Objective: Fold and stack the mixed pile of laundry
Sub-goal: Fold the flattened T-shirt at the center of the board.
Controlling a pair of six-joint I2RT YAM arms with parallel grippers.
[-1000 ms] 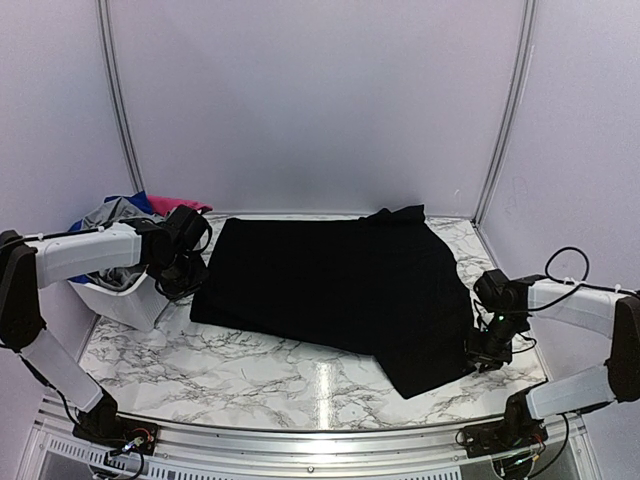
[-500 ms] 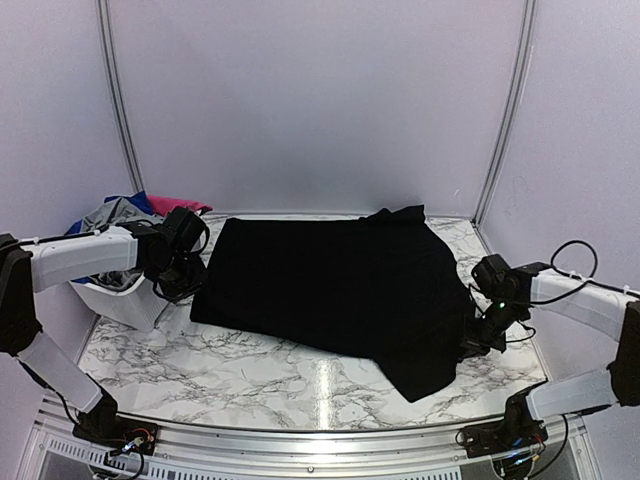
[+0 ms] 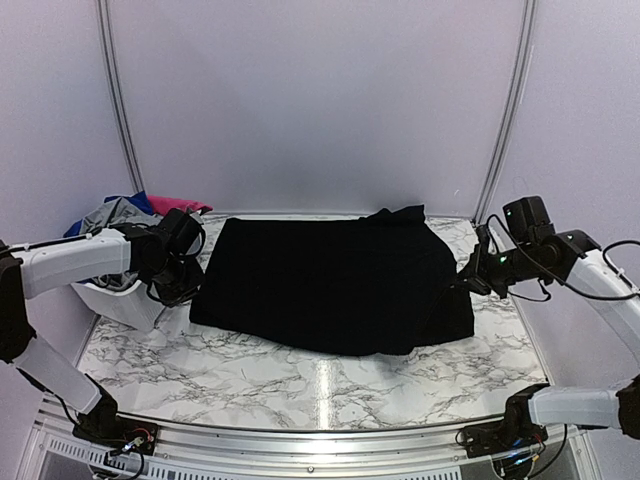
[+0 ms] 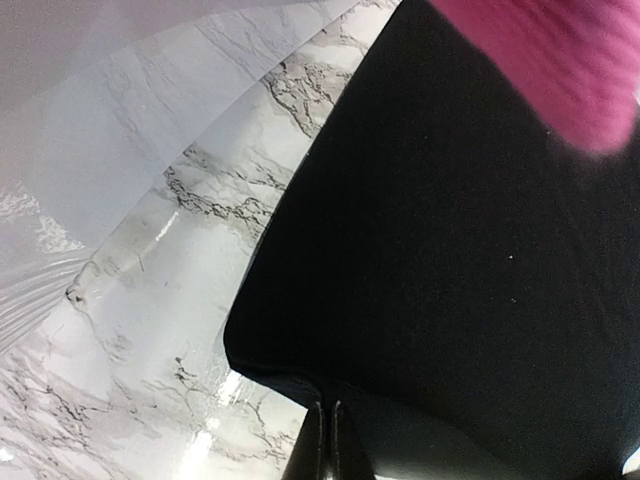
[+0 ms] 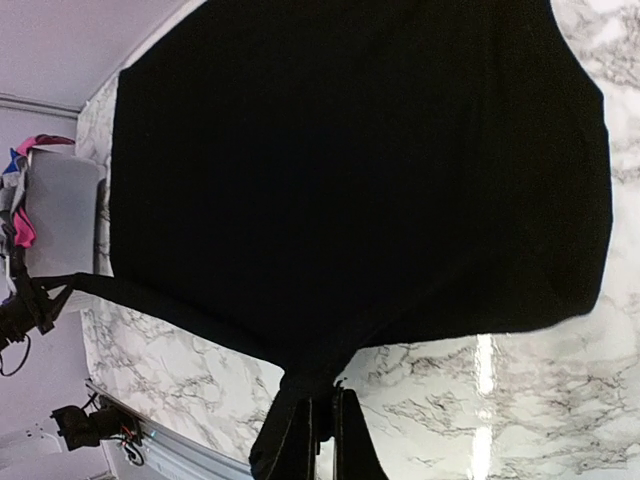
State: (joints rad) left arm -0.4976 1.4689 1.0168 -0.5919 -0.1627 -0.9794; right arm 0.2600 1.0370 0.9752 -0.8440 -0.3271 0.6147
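Marble table (image 3: pixel 300 385): black garment (image 3: pixel 320 280) spread w/ long axis L-R btwn arms. R corner is held pinched by right gripper (image 3: pixel 468 284), L edge by left gripper (image 3: pixel 186 286); fold prob. to be carried leftward.

We see a white marbled desk (image 3: pixel 300 385) bearing a spread black garment (image 3: pixel 330 280) and, at its left edge, a white basket (image 3: pixel 128 305).

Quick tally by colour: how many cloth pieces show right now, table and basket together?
Black garment, on the table: 1
Grey piece, in the basket: 1
Blue piece, in the basket: 1
Pink piece, in the basket: 1
Total: 4 visible
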